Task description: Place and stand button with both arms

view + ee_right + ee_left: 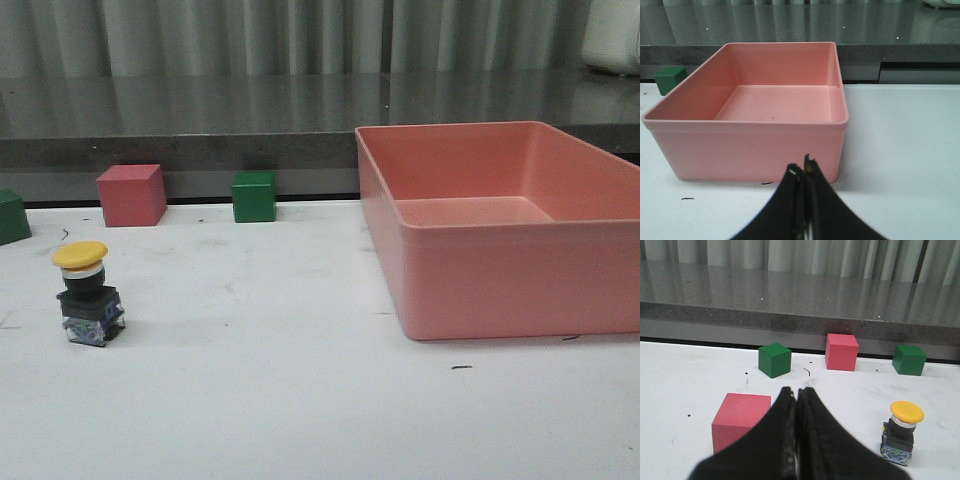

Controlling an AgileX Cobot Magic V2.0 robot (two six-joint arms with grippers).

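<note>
The button (pixel 88 296) stands upright on the white table at the left, yellow cap on top, black-and-clear base below. It also shows in the left wrist view (pixel 901 432), off to one side of my left gripper (pixel 797 392), which is shut and empty and apart from it. My right gripper (pixel 803 167) is shut and empty, just in front of the pink bin's near wall. Neither gripper shows in the front view.
A large pink bin (pixel 480 290) stands at the right, empty inside. A pink cube (pixel 131 195) and green cubes (pixel 254 197) (pixel 12 216) line the table's back edge. Another pink cube (pixel 740 419) sits close beside the left gripper. A grey ledge runs behind.
</note>
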